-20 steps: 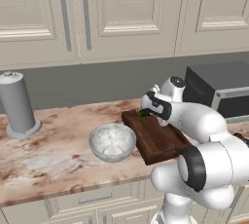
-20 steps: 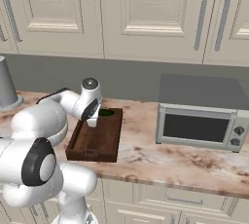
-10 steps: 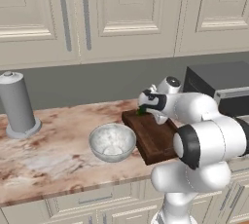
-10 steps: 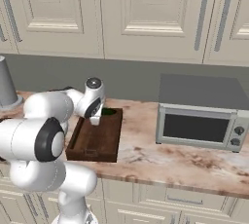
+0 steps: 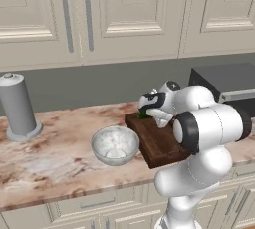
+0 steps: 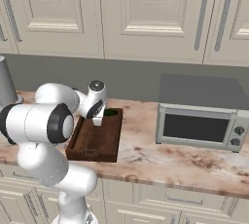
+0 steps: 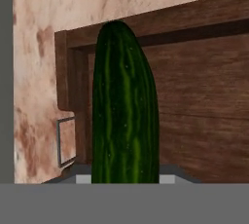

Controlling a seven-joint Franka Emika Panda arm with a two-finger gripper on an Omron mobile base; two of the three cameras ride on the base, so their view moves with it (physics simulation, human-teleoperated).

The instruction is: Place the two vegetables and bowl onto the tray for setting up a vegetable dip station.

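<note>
My gripper (image 5: 146, 110) is shut on the dark-green vegetable (image 7: 124, 116), one of the two vegetables, and holds it low over the far end of the dark brown tray (image 5: 160, 149). In the right base view the green vegetable (image 6: 111, 113) peeks out beside the gripper (image 6: 100, 119) at the tray's (image 6: 93, 146) back rim. The hand view looks along the vegetable, whose tip points over a corner of the tray (image 7: 204, 116). I cannot tell whether it touches the wood. The mottled whitish-grey bowl (image 5: 115, 154) stands upright on the counter, just left of the tray.
A grey cylinder on a round base (image 5: 18, 105) stands at the counter's back left. A grey microwave (image 6: 201, 116) sits right of the tray. Wall cabinets hang above. My own arm's bulky links (image 5: 209, 128) lie over the tray's right side.
The arm's links have swung round, and the big elbow now hangs higher. The gripper with the green vegetable has stayed at the tray's far end.
</note>
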